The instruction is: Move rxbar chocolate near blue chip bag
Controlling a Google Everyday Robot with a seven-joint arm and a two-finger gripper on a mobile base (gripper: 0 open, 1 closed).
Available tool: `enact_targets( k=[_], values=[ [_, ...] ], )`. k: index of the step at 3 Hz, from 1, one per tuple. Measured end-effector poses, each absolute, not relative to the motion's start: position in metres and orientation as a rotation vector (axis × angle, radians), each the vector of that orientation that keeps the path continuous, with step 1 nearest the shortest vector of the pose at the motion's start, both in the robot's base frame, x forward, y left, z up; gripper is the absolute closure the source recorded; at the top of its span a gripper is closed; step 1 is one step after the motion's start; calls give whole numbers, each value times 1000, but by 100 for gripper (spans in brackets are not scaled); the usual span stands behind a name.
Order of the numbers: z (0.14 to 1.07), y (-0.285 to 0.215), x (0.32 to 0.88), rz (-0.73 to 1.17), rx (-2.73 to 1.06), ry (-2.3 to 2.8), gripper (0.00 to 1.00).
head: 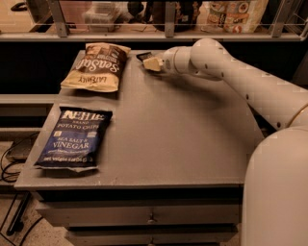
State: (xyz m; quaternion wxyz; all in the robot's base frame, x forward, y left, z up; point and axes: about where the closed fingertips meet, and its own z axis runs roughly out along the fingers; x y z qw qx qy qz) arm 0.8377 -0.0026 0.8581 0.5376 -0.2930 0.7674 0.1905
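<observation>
The rxbar chocolate (144,56) is a small dark flat wrapper held at the far edge of the table, right of the tan bag. My gripper (151,63) reaches in from the right on the white arm; its pale tip is closed on the bar and holds it. The blue chip bag (74,138) lies flat at the table's front left corner, far from the bar and the gripper.
A tan and brown chip bag (96,66) lies at the back left of the grey table (178,139). A shelf rail with bags and containers (231,14) runs behind the table. My white arm (250,81) crosses the table's right side.
</observation>
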Motion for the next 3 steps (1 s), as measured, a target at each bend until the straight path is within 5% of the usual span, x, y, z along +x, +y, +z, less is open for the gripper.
enact_targets(
  k=[3],
  values=[
    [914,-3,775,418,-861,1772,100]
  ],
)
